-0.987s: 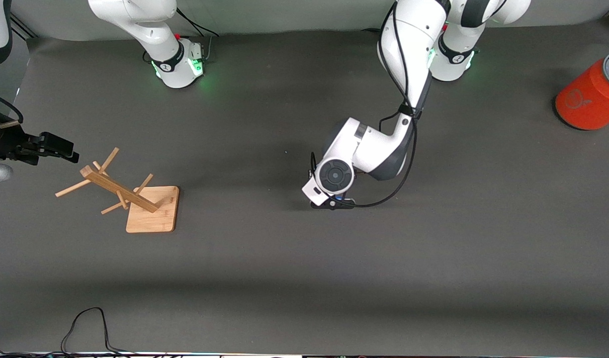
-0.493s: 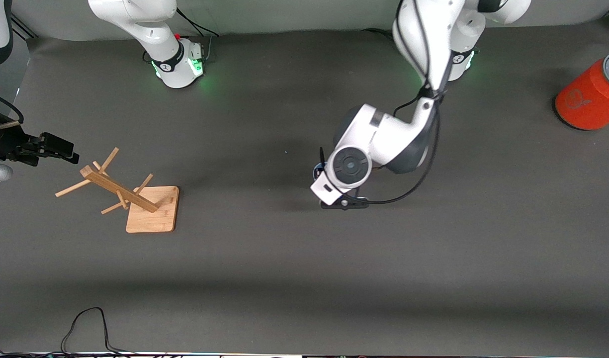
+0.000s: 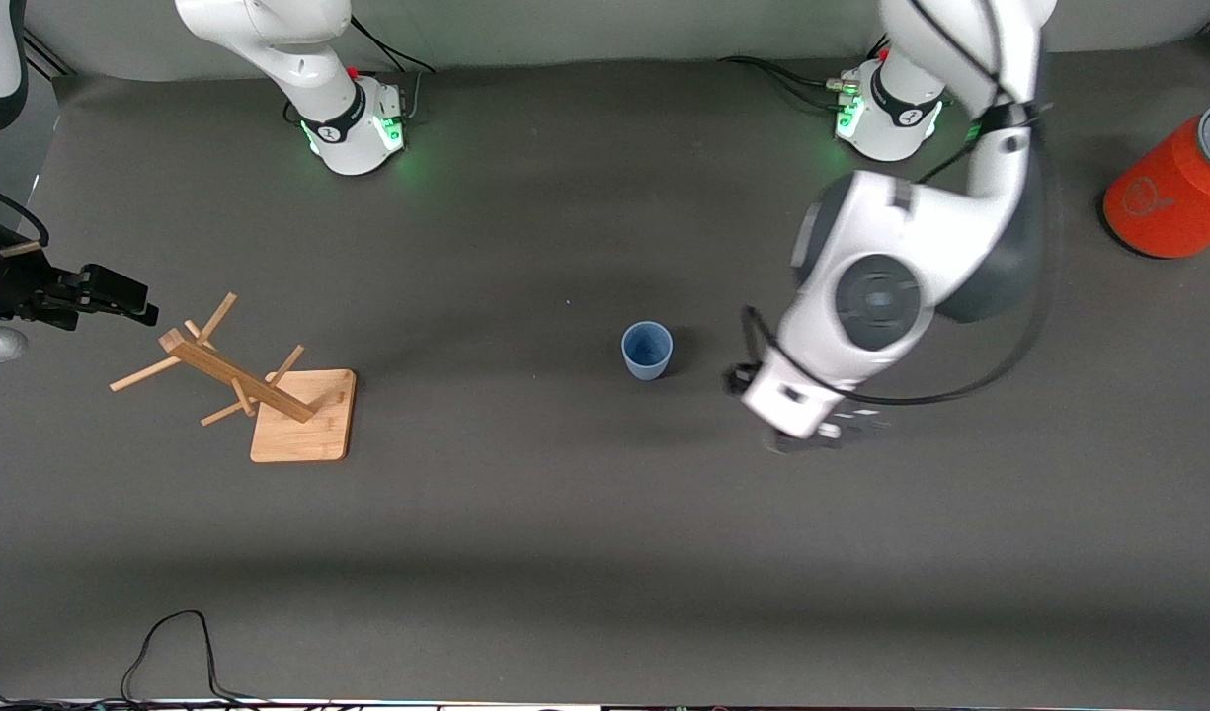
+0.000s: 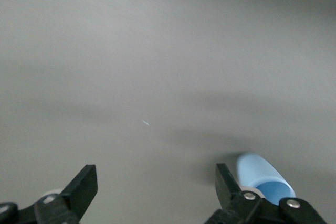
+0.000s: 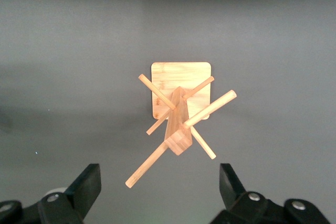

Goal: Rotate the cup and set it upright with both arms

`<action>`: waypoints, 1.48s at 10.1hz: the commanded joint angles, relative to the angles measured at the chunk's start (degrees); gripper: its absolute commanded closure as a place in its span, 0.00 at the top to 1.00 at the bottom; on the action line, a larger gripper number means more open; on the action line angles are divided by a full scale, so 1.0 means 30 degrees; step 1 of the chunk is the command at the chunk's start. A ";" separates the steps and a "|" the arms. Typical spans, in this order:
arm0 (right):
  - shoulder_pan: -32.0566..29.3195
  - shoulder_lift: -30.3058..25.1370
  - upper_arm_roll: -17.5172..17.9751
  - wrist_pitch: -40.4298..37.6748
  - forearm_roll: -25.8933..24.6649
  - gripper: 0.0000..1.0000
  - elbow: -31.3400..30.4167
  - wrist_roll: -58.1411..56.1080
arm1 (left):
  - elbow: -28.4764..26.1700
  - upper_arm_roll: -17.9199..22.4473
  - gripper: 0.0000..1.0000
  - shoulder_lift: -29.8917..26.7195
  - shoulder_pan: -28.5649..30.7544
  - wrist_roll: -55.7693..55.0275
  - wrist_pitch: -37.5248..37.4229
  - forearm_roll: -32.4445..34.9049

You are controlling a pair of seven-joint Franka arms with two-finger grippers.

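Already upright on tabletop (image 3: 565, 553): cup (image 3: 647, 350), freed; left gripper (image 4: 156, 192) fingers apart beside it, right gripper (image 5: 160, 192) parked, fingers apart, over rack (image 3: 249, 380).

Robot lab — two arms (image 3: 891, 296), bare table (image 3: 565, 553)

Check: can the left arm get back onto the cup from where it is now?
Probably yes. The cup stands upright on bare table, nothing touching it. The left gripper hangs open just beside it, toward the left arm's end, with no obstacle between.
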 commanded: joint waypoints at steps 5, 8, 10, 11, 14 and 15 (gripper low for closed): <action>0.0263 -0.0180 -0.0159 0.0291 -0.0191 1.00 -0.0242 -0.0077 | -0.0669 0.0638 1.00 -0.3545 0.4250 0.6686 -0.2446 0.1379; 0.0263 -0.0180 -0.0159 0.0262 -0.0191 1.00 -0.0242 -0.0077 | -0.0756 0.0696 1.00 -0.5099 0.5045 0.7478 -0.3152 0.1583; 0.0263 -0.0180 -0.0159 0.0291 -0.0191 1.00 -0.0242 -0.0077 | -0.1628 0.0726 1.00 -0.6180 0.5572 0.7856 -0.3153 0.1788; 0.0263 -0.0092 -0.0159 0.0291 -0.0191 1.00 -0.0242 -0.0077 | -0.2825 0.0552 1.00 -0.7028 0.5747 0.8440 -0.2747 0.2398; 0.0263 -0.0063 -0.0159 0.0291 -0.0191 1.00 -0.0212 -0.0077 | -0.5495 -0.3565 1.00 -0.8849 0.9139 0.9233 -0.1050 0.2985; 0.0263 -0.0062 -0.0159 0.0291 -0.0191 1.00 -0.0212 -0.0077 | -0.6054 -0.4276 1.00 -0.8998 0.9293 0.8860 -0.0638 0.3658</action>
